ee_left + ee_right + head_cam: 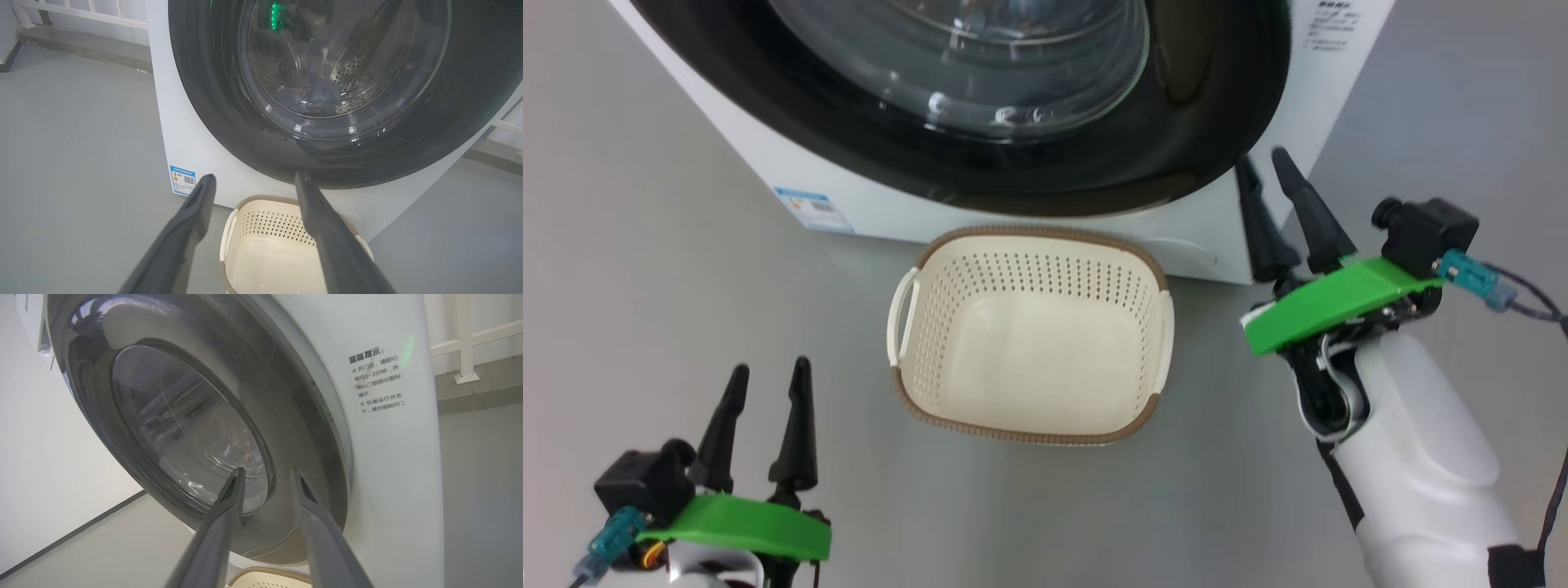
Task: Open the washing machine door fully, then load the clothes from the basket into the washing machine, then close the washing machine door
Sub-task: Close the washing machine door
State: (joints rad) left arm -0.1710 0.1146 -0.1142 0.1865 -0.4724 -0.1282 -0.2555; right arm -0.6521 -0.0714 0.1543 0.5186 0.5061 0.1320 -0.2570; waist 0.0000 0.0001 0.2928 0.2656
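Washing machine door (1094,175) closed; right claw (1262,159) just beside its lower-right rim, slightly parted, empty. Left claw (770,367) well apart, parted, empty.

We see the washing machine (890,196), white and boxy, at twelve o'clock in the head view. Its blue label sticker (814,209) sits low on the front, at ten o'clock from the basket (1033,235). The washing machine door (1176,139), a glossy black rim round a bulging clear bowl, lies shut against the front. Through its glass the clothes (322,92) show as a bluish bundle low in the steel drum (355,69). The basket stands upright on the floor at six o'clock of the door, just before the machine, its cream bottom bare.
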